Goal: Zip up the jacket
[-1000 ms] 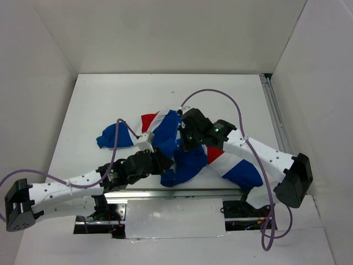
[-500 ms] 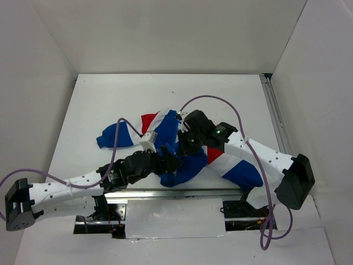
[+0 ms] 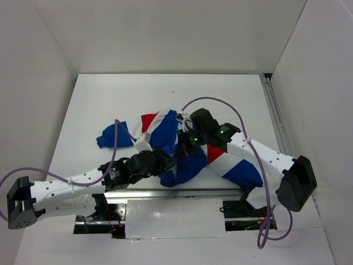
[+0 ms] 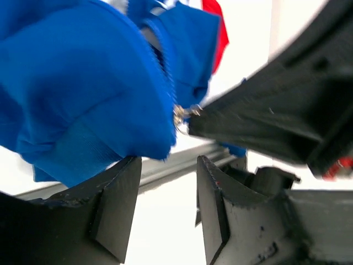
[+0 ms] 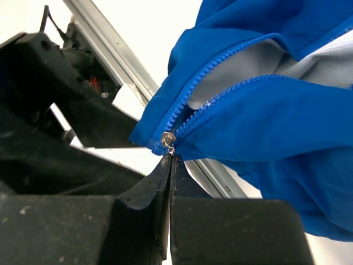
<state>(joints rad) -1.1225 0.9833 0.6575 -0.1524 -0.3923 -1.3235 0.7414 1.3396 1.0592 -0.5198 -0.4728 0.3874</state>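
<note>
While I am watching from overhead, the white table (image 3: 110, 94) is carrying the jacket (image 3: 165, 130), which is lying crumpled near the front edge, between and partly under both arms. Its blue body is bunching at the centre, with a red and white panel showing to the right.

The left gripper (image 4: 165, 165) is hovering well above the table at the blue hem with its jaws parted and gripping nothing; the fabric edge is hanging just above its fingertips.

The right gripper (image 5: 170, 165) is pressing its fingers fully together on the zipper pull (image 5: 171, 149), just below the metal slider (image 5: 168, 137). Above the slider, the two rows of the zipper (image 5: 220, 96) are spreading apart, exposing pale lining.
</note>
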